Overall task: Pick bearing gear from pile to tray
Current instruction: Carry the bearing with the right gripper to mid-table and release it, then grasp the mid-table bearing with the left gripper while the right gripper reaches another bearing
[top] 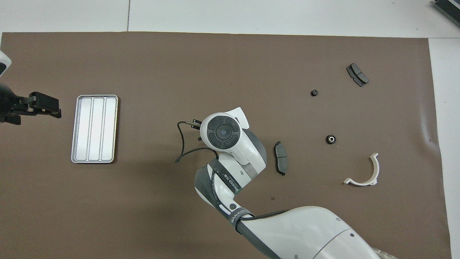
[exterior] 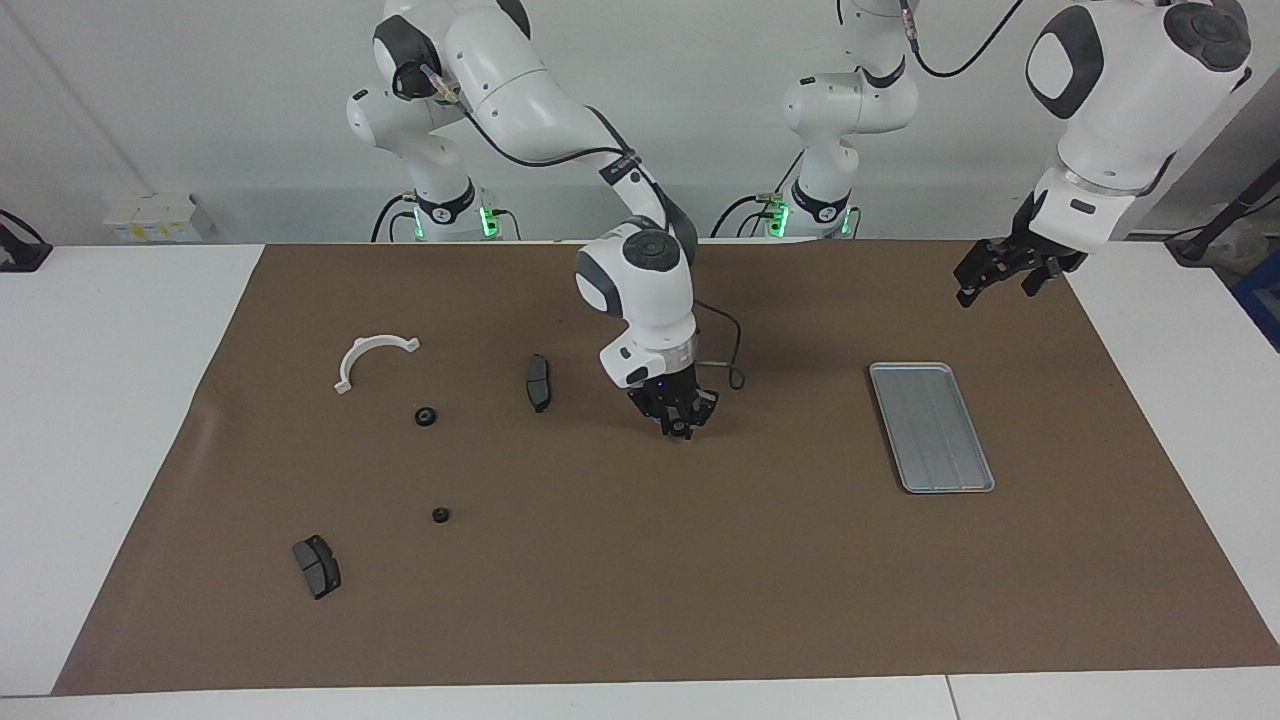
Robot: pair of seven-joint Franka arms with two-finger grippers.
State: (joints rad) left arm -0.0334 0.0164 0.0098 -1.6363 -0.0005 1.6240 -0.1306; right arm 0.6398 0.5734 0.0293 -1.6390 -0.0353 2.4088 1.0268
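Note:
My right gripper (exterior: 681, 428) hangs low over the bare mat, between the pile and the tray (exterior: 930, 425). It is shut on a small black bearing gear. In the overhead view its own wrist hides its tips. The pile lies toward the right arm's end of the table. In it are two black bearing gears (exterior: 427, 416) (exterior: 440, 515), two dark brake pads (exterior: 538, 382) (exterior: 317, 566) and a white arc bracket (exterior: 372, 352). The silver tray (top: 94, 128) holds nothing. My left gripper (exterior: 995, 290) waits open, up in the air beside the tray's long side away from the pile.
A brown mat (exterior: 640, 600) covers the table, with white tabletop (exterior: 100, 450) showing around it. A loose black cable (top: 181, 144) loops from the right wrist.

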